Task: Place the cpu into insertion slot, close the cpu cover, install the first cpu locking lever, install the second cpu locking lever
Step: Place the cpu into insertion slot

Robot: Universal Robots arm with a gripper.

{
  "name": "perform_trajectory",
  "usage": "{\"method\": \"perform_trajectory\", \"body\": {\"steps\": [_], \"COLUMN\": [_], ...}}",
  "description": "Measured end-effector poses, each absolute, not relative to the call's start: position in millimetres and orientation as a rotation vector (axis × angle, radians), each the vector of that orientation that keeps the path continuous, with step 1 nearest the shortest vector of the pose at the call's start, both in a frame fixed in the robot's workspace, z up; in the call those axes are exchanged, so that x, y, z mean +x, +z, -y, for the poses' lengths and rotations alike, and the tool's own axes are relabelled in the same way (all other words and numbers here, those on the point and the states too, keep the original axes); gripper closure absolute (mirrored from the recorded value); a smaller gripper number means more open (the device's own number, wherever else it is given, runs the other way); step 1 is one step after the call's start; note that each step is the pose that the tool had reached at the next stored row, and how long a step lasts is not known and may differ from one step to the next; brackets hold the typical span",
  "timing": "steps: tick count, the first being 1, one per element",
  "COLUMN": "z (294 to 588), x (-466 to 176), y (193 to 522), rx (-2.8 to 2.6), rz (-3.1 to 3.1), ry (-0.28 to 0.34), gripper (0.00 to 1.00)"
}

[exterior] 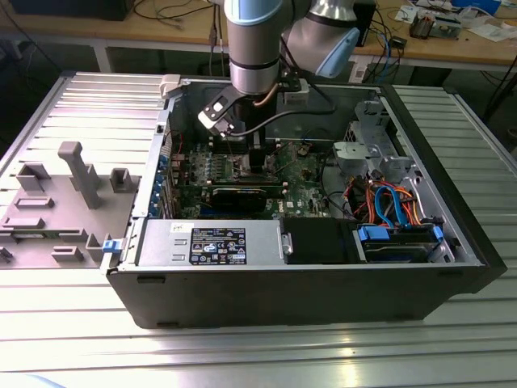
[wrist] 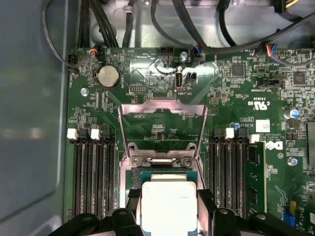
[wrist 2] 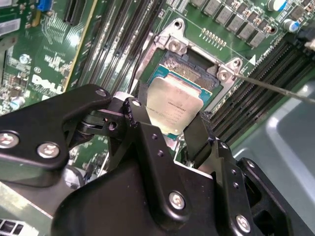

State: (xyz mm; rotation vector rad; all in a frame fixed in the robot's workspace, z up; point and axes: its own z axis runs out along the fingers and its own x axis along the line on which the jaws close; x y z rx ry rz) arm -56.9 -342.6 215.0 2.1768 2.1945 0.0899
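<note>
The gripper [wrist 2: 167,114] clamps the cpu [wrist 2: 177,98] by opposite edges, directly over the insertion slot [wrist 2: 189,66] (cpu cover [wrist: 123,129] stands raised just beyond, leaving the socket clear).

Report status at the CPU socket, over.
Status: gripper shut on the cpu, just over the insertion slot. The cpu cover is swung up, open. Nothing seen between chip and slot.
</note>
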Motion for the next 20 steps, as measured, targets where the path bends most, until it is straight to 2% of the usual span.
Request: {"method": "perform_trajectory", "body": {"steps": [20], "z": [338], "x": [-59], "y": [198], "rx": [2.161], "rz": [-2.21], "ry": [0.09], "gripper": [0.46]}}
